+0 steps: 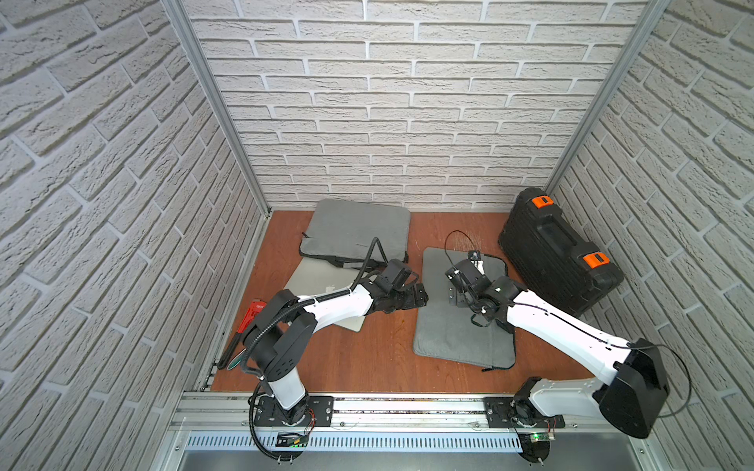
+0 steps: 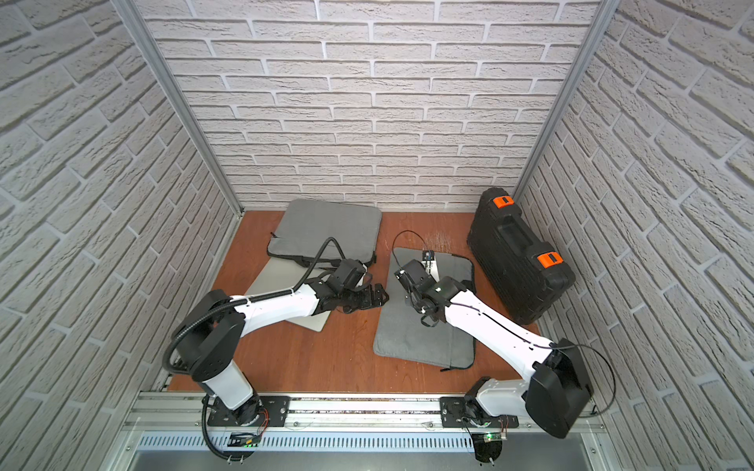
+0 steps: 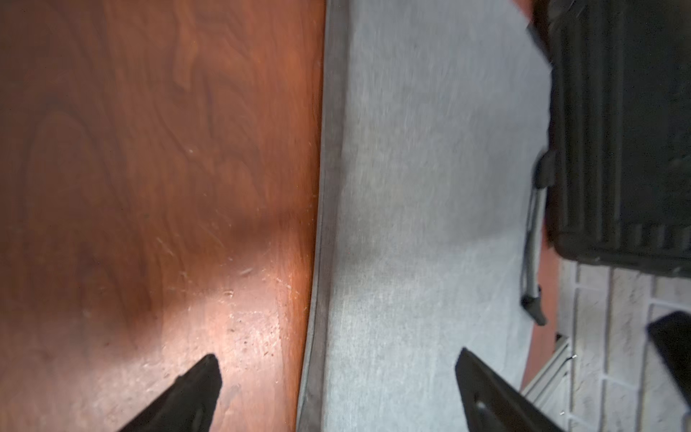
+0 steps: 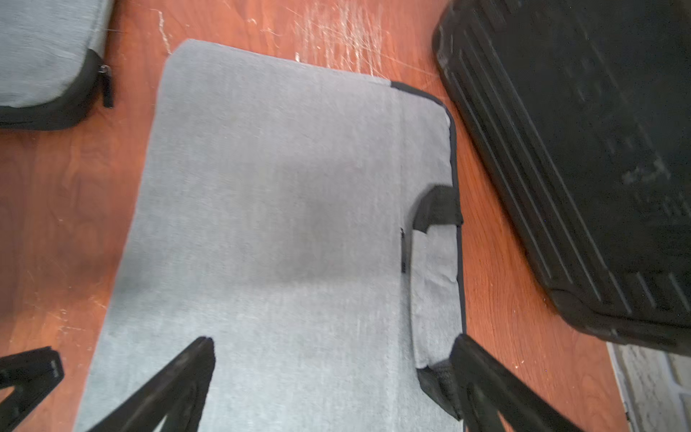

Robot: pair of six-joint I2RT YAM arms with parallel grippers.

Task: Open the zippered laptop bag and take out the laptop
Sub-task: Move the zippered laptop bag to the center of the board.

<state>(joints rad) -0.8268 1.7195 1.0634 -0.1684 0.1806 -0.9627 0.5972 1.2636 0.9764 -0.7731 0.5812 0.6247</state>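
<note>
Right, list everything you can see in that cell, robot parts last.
Laptop bags: two, grey with black trim; back bag at the back left, front bag centre-right.
Laptop: one, silver; just in front of the back bag, partly hidden by the left arm.
Hard case: one, black with two orange latches; back right, beside the wall.
Red tool: one, red head; table's left edge.
Green item: one, mostly hidden; left edge, nearer the front.
Table: one, reddish-brown wood.
Left arm: one, white and black; jaws open, straddling the front bag's edge.
Right arm: one, white and black; jaws open over the front bag, near its handle.
</note>
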